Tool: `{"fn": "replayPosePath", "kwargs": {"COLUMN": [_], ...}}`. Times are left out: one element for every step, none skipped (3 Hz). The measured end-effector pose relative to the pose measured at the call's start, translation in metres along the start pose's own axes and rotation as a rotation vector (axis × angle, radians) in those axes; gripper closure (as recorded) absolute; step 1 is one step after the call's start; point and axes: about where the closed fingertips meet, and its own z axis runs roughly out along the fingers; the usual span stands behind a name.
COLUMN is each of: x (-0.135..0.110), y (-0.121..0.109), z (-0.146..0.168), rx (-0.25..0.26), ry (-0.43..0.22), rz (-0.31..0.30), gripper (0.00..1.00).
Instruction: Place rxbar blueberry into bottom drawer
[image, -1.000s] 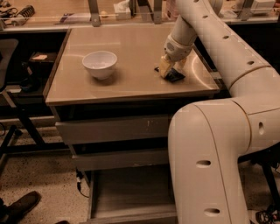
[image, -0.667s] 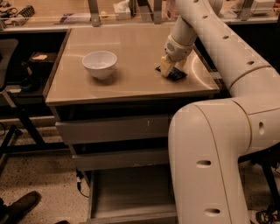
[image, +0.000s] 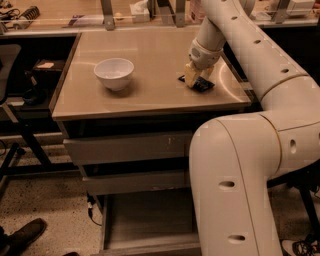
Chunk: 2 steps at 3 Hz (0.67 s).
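Observation:
The rxbar blueberry (image: 199, 84) is a small dark wrapper lying on the tan countertop, right of centre. My gripper (image: 196, 78) is down on it, its yellowish fingers (image: 191, 76) straddling the bar's left part. The bottom drawer (image: 150, 220) stands pulled open below the two shallower drawers, its inside bare; the arm's big white link covers its right part.
A white bowl (image: 114, 73) sits on the countertop (image: 150, 55) to the left of the bar. The top drawer (image: 127, 148) and middle drawer (image: 135, 182) are shut. A shoe (image: 22, 236) shows on the floor at the lower left. Clutter lines the back shelf.

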Motion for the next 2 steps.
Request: {"fn": "replayPosePath", "kwargs": {"x": [-0.002,-0.003], "y": [0.0015,0.002], "z": [-0.0092,-0.0133], "rx": [0.0,0.0], "ry": [0.0,0.0], "rz": [0.0,0.0], "gripper": [1.0,1.0]}}
